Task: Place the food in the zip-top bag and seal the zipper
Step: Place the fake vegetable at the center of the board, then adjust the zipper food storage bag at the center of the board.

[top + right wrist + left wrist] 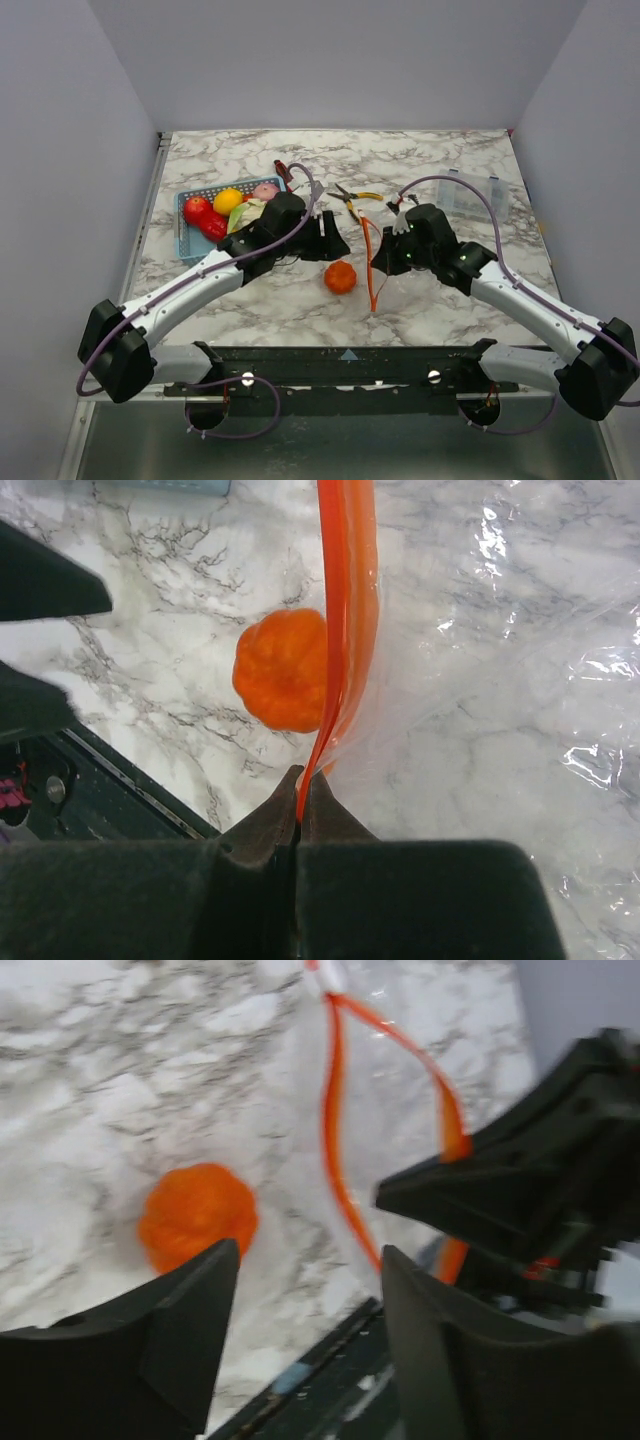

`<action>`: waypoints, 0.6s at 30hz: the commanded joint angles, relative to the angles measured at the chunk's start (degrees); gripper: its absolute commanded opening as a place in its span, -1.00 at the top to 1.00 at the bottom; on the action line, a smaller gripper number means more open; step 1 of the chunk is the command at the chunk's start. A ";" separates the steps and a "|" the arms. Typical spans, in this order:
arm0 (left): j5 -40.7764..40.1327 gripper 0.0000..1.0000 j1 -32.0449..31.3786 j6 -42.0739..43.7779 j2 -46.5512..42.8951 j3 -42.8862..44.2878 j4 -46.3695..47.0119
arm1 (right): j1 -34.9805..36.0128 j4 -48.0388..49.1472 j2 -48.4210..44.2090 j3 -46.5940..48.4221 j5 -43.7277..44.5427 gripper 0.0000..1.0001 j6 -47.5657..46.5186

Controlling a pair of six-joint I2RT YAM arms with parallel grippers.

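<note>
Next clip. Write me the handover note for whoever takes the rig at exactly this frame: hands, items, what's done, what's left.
Right hand: shut on the zipper of the zip-top bag; the mouth is slightly parted.
Left hand: open, holding nothing, above the orange pumpkin-like toy, which lies just outside the bag mouth.
Other food: in the blue basket.
Done: no food visible inside the bag.
Left: load all the food, then seal the zipper.
</note>
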 commanded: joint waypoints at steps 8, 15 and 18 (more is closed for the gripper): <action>17.38 0.04 -1.74 -11.34 0.47 -4.59 15.11 | 0.12 3.22 -2.80 2.17 -0.67 0.99 4.80; 18.40 0.14 -2.84 -12.80 4.55 -2.90 17.96 | 0.10 2.97 -2.94 2.31 -1.11 0.99 4.98; 18.41 0.24 -2.88 -13.01 6.82 -2.18 18.38 | 0.12 3.12 -2.88 2.38 -1.30 0.99 5.15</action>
